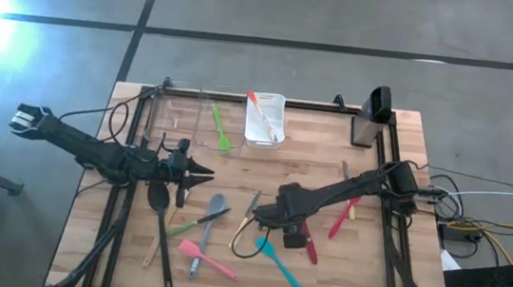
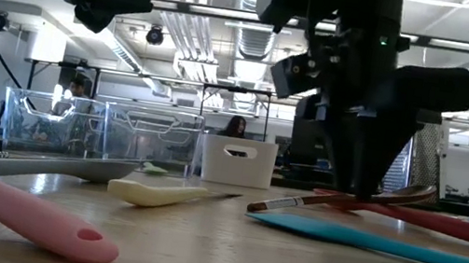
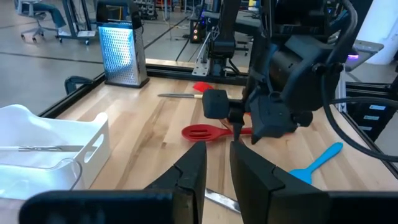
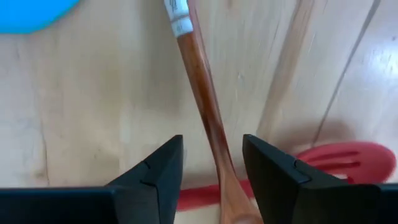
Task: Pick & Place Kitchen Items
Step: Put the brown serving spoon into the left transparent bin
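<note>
1. Right wrist view: wooden-handled brush (image 4: 202, 93) lies flat mid-table, between the right gripper (image 4: 211, 168) fingers, which stand apart, ungripped.
2. Red slotted spatula (image 4: 348, 158) lies under the brush.
3. Left gripper (image 1: 204, 170) hovers nearly closed, empty, toward the table's (image 1: 318, 284) left edge.

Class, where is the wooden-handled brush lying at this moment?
In the right wrist view the wooden-handled brush lies on the table between the right tool's open fingers, its handle crossing the red slotted spatula, right of centre.

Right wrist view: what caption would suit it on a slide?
Right pincer open astride a slim brown wooden handle lying across a red slotted spatula.
</note>
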You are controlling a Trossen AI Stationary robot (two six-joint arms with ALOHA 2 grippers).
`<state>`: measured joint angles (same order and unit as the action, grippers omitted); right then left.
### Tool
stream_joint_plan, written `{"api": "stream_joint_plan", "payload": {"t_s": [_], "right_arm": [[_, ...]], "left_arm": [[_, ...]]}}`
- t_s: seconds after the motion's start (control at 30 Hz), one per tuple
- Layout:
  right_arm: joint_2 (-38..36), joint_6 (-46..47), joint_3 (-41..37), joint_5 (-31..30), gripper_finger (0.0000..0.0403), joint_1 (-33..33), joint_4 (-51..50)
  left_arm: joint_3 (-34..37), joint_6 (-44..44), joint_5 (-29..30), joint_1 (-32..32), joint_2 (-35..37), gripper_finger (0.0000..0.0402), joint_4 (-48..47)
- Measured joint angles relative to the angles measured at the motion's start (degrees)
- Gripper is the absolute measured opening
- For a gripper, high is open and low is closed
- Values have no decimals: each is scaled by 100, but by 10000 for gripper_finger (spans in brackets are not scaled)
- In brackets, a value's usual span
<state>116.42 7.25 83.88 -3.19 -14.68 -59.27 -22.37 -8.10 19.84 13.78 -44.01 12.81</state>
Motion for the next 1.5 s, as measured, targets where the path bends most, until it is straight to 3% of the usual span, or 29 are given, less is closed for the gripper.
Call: {"api": "stream_joint_plan", "payload": {"t_s": [0.5, 0.8, 1.03, 1.3, 1.5], "right_arm": [[234, -128, -343, 82, 122, 140, 189], [82, -98, -258, 27, 27, 152, 154], [-159, 288, 113, 47, 25, 140, -486], [-1227, 915, 238, -264, 25, 140, -426], [-2258, 1034, -207, -1166, 25, 152, 1306]], "left_arm": [[2, 59, 0, 0, 2, 74, -15], [2, 63, 0, 0, 2, 74, 8], [2, 63, 0, 0, 4, 74, 6], [2, 68, 0, 0, 4, 74, 16], [11, 157, 0, -4, -37, 74, 382]]}}
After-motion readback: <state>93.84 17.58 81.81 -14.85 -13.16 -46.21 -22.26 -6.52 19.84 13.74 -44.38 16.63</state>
